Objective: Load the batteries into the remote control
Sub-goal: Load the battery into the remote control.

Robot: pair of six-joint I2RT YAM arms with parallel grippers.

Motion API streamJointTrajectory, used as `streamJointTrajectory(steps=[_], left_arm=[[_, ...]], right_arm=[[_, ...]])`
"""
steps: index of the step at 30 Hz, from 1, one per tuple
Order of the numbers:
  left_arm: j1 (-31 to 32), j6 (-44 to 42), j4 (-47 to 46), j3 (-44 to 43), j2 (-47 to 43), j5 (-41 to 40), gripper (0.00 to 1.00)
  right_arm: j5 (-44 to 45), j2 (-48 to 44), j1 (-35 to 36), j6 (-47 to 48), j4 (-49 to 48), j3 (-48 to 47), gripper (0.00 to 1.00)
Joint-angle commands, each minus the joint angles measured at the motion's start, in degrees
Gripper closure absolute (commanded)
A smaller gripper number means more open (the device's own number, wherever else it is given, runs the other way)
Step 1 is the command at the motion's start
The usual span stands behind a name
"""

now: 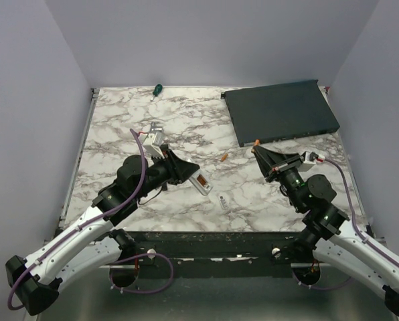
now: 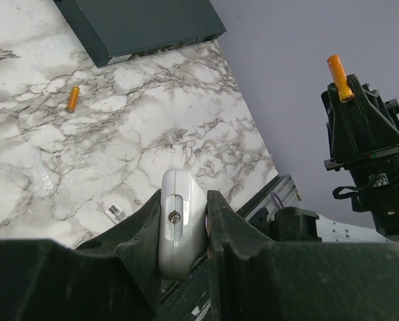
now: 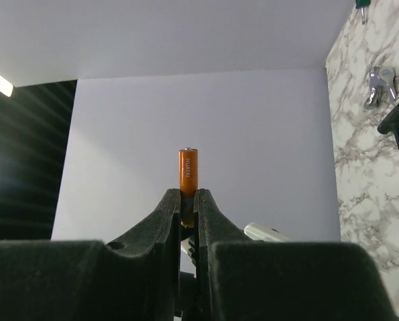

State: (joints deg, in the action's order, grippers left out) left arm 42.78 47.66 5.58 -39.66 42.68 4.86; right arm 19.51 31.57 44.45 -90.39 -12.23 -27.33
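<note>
My left gripper [image 1: 188, 171] is shut on the white remote control [image 1: 201, 182] and holds it edge-on above the middle of the table. In the left wrist view the remote [image 2: 181, 227] sits pinched between the fingers [image 2: 219, 214]. My right gripper [image 1: 260, 152] is raised and shut on one orange battery [image 1: 257, 142], which sticks up out of the fingertips in the right wrist view [image 3: 188, 172]. That battery and gripper also show in the left wrist view [image 2: 339, 77]. A second orange battery [image 1: 224, 157] lies loose on the marble between the grippers; it also shows in the left wrist view [image 2: 73, 98].
A large dark flat box [image 1: 280, 110] lies at the back right. A silver metal bracket [image 1: 154, 134] sits behind my left gripper. A green-handled screwdriver [image 1: 156, 89] lies at the back edge. A small pale piece [image 1: 223, 200] lies near the front edge.
</note>
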Motion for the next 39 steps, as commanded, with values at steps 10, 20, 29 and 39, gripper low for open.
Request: streamJointTrajectory(steps=[10,20,29,39], left_arm=[[0.0,5.1,-1.6,-1.6,2.7,0.0,1.00],[-0.5,13.6,-2.7,-1.6,6.5,1.3,1.00],[-1.5,18.0,-5.3,-1.2,8.5,2.3,1.00],[-2.2,18.5,-5.2,-1.0,8.4,2.2,1.00]], right_arm=[[-10.8,12.2,0.1,58.6,4.2,-11.0,0.98],[-35.8,19.0,0.1,77.6,-3.3,-10.4,0.99],[-36.8,22.2,0.6,76.2,1.1,-14.3,0.99],[-21.7,23.2,12.5,78.4,0.1,-11.8,0.99]])
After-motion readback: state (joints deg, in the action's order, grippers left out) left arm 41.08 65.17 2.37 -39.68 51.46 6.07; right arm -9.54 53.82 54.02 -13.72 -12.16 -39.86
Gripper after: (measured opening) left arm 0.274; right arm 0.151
